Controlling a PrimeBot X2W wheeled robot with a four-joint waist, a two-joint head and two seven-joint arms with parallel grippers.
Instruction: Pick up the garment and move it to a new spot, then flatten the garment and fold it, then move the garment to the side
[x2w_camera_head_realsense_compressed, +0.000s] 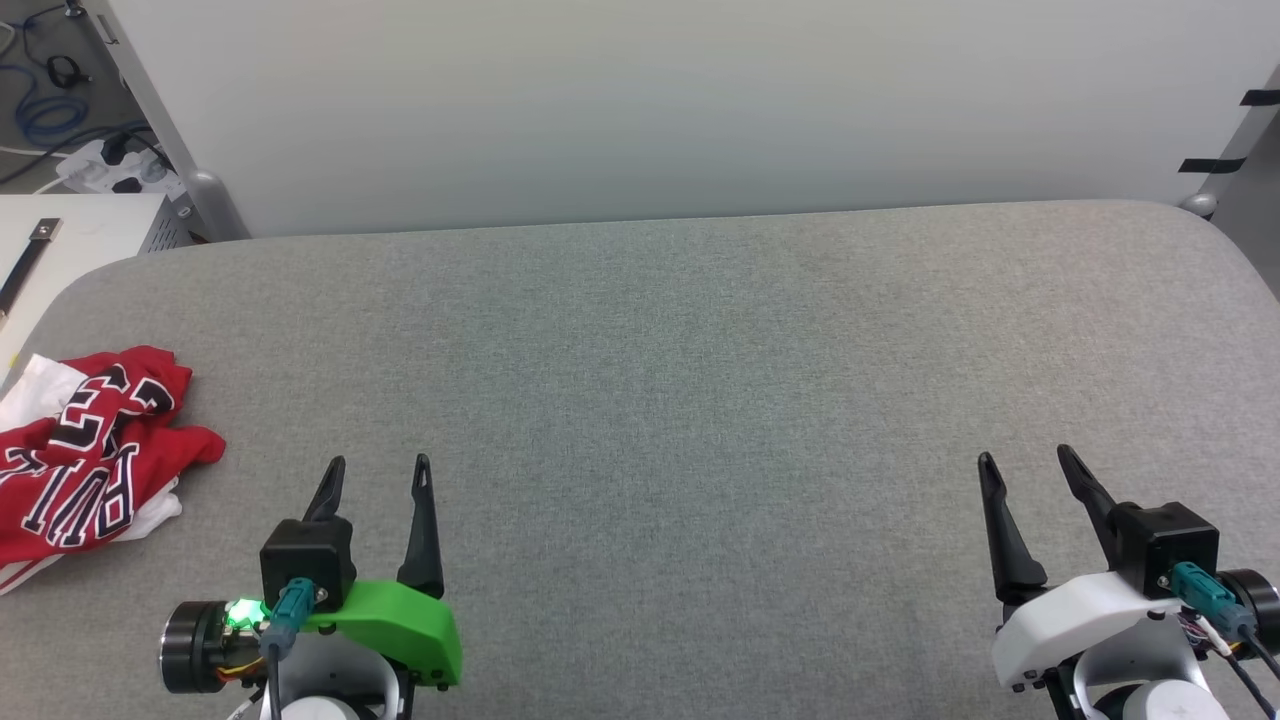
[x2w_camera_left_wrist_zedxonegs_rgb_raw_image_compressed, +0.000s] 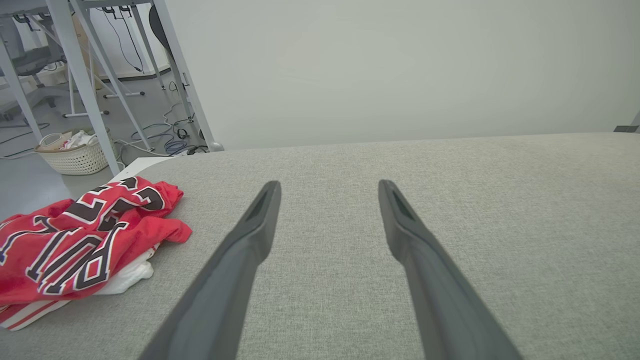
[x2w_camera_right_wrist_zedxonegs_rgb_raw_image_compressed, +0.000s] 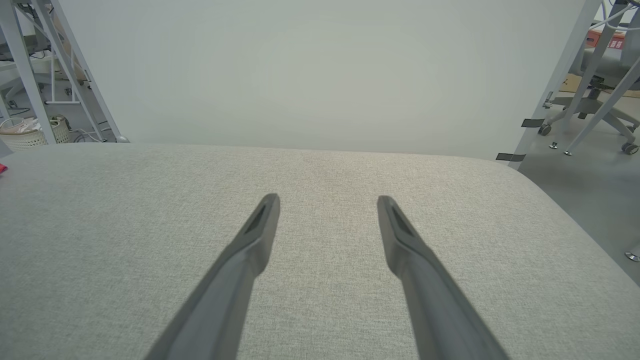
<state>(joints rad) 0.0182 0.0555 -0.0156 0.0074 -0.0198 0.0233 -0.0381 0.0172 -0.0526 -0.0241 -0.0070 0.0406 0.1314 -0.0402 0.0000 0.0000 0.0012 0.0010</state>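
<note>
The garment (x2w_camera_head_realsense_compressed: 85, 455) is a crumpled red shirt with white parts and black white-outlined lettering, lying at the left edge of the grey table (x2w_camera_head_realsense_compressed: 680, 380). In the left wrist view the garment (x2w_camera_left_wrist_zedxonegs_rgb_raw_image_compressed: 75, 240) lies to the left of my fingers, apart from them. My left gripper (x2w_camera_head_realsense_compressed: 380, 465) stands open near the front left, to the right of the garment, with nothing between its fingers. My right gripper (x2w_camera_head_realsense_compressed: 1025, 455) is open at the front right over bare fabric. Both wrist views show the spread fingers (x2w_camera_left_wrist_zedxonegs_rgb_raw_image_compressed: 250, 240) (x2w_camera_right_wrist_zedxonegs_rgb_raw_image_compressed: 250, 240) above the table.
A pale wall runs behind the table. A white side surface (x2w_camera_head_realsense_compressed: 80, 235) with a dark strap sits at the back left, with cables and a power strip (x2w_camera_head_realsense_compressed: 110, 170) beyond. A woven basket (x2w_camera_left_wrist_zedxonegs_rgb_raw_image_compressed: 77, 155) and metal frame legs stand on the floor at left; office chairs (x2w_camera_right_wrist_zedxonegs_rgb_raw_image_compressed: 595, 95) at right.
</note>
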